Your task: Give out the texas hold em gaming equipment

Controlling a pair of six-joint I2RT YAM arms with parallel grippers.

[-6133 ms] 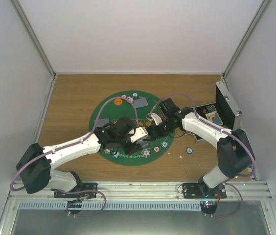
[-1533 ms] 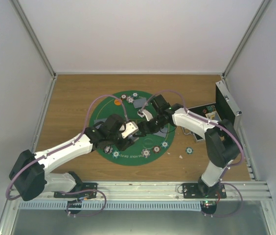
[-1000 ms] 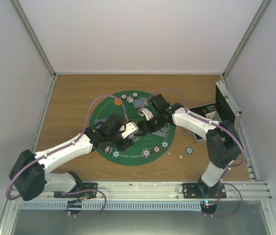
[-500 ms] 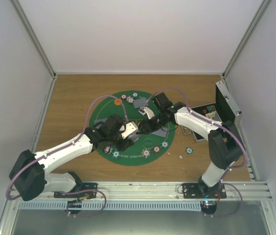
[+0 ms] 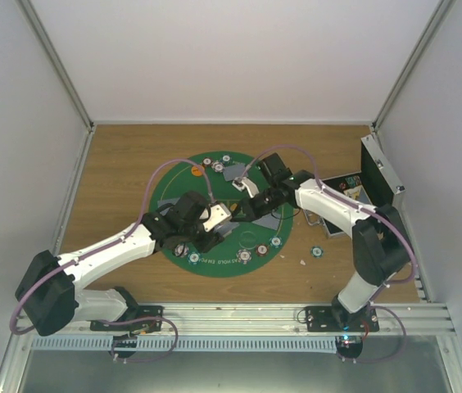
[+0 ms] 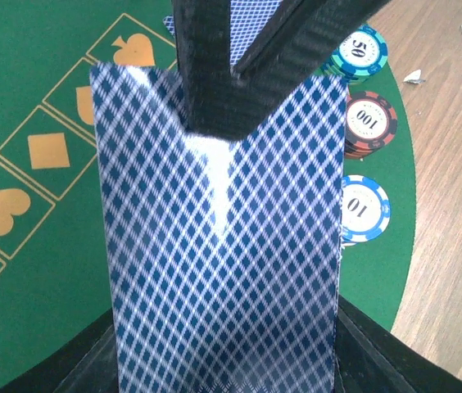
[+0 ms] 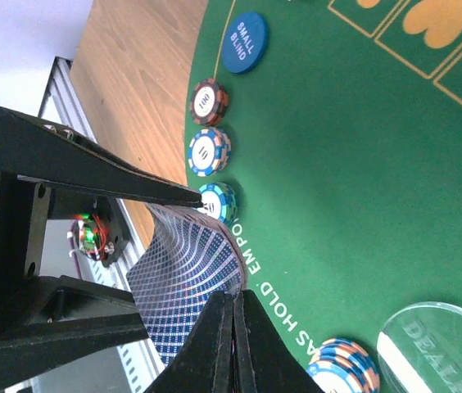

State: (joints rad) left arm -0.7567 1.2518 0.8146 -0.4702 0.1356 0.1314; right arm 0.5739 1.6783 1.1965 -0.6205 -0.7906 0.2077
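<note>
Grasping cards [image 6: 223,270] with left fingers [image 6: 382,364], blue diamond backs toward left wrist camera, above mat [image 5: 172,187] near its middle. Clenched on top card [image 7: 188,274] at its upper edge with right fingers [image 7: 224,348]. Bowed away from the rest in right wrist view. Cannot tell how many cards underneath. Meeting tip to tip over mat in top view, left arm reaching in from near left, right arm from right.

Beside cards in left wrist view, along mat rim: teal 50 chip [image 6: 360,53], dark red 100 chip [image 6: 370,123], blue 10 chip [image 6: 364,209], the first two touching, the third just apart. Two white scraps [image 6: 414,76] on bare wood past them.

In right wrist view, a row of three chips [image 7: 209,151] along rim, close together, with blue disc [image 7: 243,41] marked small blind just beyond on felt. At bottom edge of that view: clear dealer disc [image 7: 432,344] and a chip stack [image 7: 341,368] beside it.

At far rim of mat in top view: orange disc [image 5: 197,171], three far chips [image 5: 218,166], flat card [image 5: 233,173] lying face down. On desk [image 5: 116,164] right of mat: lone chip [image 5: 316,251]. Open case [image 5: 378,176] by right wall, well apart from both fingers.
</note>
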